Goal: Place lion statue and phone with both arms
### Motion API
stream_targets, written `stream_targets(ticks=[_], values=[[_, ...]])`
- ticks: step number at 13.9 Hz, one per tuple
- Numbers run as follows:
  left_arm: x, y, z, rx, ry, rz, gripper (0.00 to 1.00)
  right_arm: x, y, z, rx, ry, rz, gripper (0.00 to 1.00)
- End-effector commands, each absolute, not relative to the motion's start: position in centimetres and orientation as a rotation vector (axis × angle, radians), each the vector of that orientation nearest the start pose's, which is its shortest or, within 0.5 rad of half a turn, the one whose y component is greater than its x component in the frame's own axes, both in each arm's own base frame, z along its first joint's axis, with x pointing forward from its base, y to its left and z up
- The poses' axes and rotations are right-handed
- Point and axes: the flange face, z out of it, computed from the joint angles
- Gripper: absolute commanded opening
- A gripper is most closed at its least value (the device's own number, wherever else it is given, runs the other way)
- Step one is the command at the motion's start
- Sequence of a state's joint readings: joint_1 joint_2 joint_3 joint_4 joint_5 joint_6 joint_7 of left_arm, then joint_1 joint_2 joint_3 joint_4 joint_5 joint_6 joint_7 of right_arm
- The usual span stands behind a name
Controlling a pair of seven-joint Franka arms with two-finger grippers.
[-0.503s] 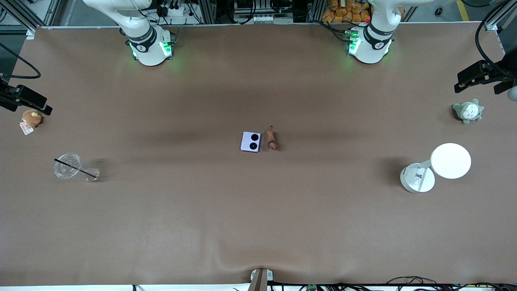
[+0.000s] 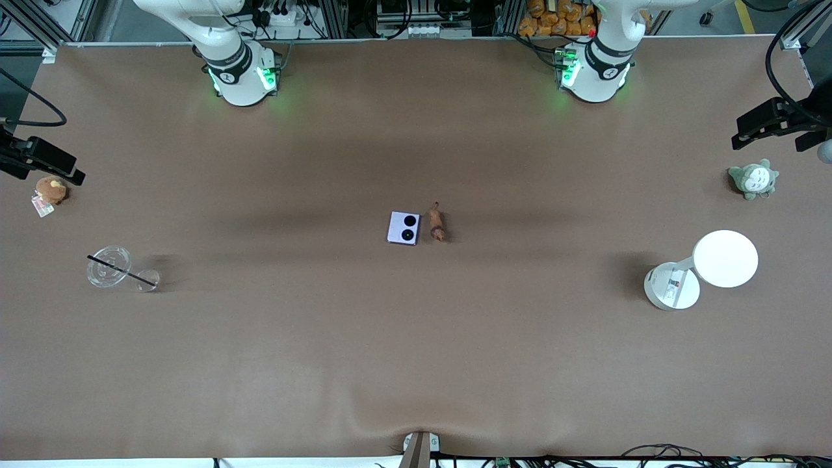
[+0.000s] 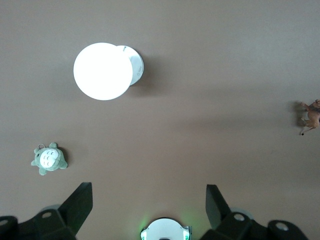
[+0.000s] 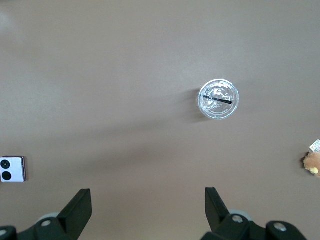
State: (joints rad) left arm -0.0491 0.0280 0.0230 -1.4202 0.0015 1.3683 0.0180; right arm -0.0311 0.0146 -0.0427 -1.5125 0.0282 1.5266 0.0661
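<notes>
The pale lavender phone, folded, lies mid-table with its two black camera circles up; the right wrist view catches it at its edge, phone. The reddish-brown lion statue lies right beside it, toward the left arm's end, and also shows in the left wrist view, lion statue. My left gripper hangs high over the table between the lion and the lamp, open and empty. My right gripper hangs high over the stretch between the phone and the clear cup, open and empty.
A white lamp and a grey-green plush sit toward the left arm's end. A clear cup with a black straw and a brown plush with a tag sit toward the right arm's end.
</notes>
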Motion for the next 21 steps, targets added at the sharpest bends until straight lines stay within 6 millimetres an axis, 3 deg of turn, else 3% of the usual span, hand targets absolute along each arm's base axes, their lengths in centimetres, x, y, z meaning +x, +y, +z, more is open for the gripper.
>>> stream_targets(ticks=[1,2,6,8,10,12,13,16,21], values=[[54.0,-2.6,65.3,-3.144,0.089,0.174,1.00,55.0,-3.6,64.4,-3.109,0.199,0.000,1.00],[54.0,-3.6,65.1,-3.148,0.101,0.182,1.00,55.0,-3.6,64.4,-3.109,0.199,0.000,1.00],[56.3,-9.2,61.0,-3.142,0.163,0.247,1.00,55.0,-3.6,64.4,-3.109,0.199,-0.003,1.00],[57.6,-12.1,59.0,-3.149,0.106,0.229,1.00,54.9,-3.6,64.3,-3.109,0.199,0.002,1.00],[58.2,-16.1,56.7,-3.153,0.148,0.242,1.00,55.0,-3.5,64.3,-3.109,0.196,0.002,1.00],[58.3,-18.7,55.7,-3.154,0.091,0.224,1.00,55.0,-3.5,64.3,-3.110,0.196,0.002,1.00],[58.4,-20.2,54.3,-3.146,0.075,0.253,1.00,55.0,-3.4,64.3,-3.110,0.194,0.000,1.00],[57.4,-28.4,50.8,-3.131,0.054,0.233,1.00,55.1,-3.1,64.3,-3.112,0.185,-0.002,1.00],[56.1,-40.2,42.2,-3.189,0.059,0.148,1.00,55.1,-2.9,64.3,-3.112,0.177,-0.005,1.00]])
